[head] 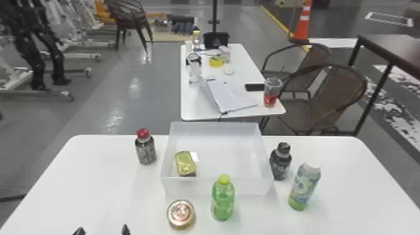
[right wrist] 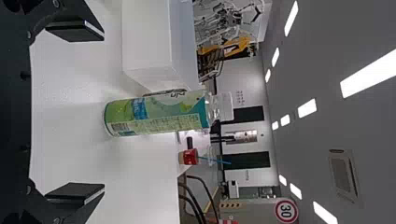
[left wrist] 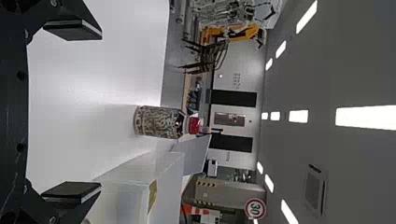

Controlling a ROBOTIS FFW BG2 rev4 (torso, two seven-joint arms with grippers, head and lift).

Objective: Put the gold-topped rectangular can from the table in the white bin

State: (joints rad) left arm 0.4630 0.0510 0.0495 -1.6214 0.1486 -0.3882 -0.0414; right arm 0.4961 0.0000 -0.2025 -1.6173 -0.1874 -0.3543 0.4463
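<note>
1. Presently, the gold-topped rectangular can (head: 185, 162) lies inside the white bin (head: 250, 187), at the bin's near-left corner, gold top facing up. A small white piece (head: 195, 157) is just beside it.
2. The white bin stands at the middle of the far edge of the table (head: 93, 175).
3. The left gripper (head: 102, 230) is over the left part of the table, left of the round can. Its two fingers are spread apart.
4. The right gripper (right wrist: 103, 111) appears in the right wrist view, fingers spread wide, with the patterned green bottle (head: 304, 187) upright beyond them.
5. The red-capped bottle (head: 146, 153) stands left of the bin, near the table's far edge.
6. The dark bottle (head: 280, 162) stands just beside the bin's right wall.
7. The clear green bottle (head: 222, 200) stands in front of the bin's near wall; the round can (head: 181, 214) sits to its left, nearer the table's near edge.
</note>
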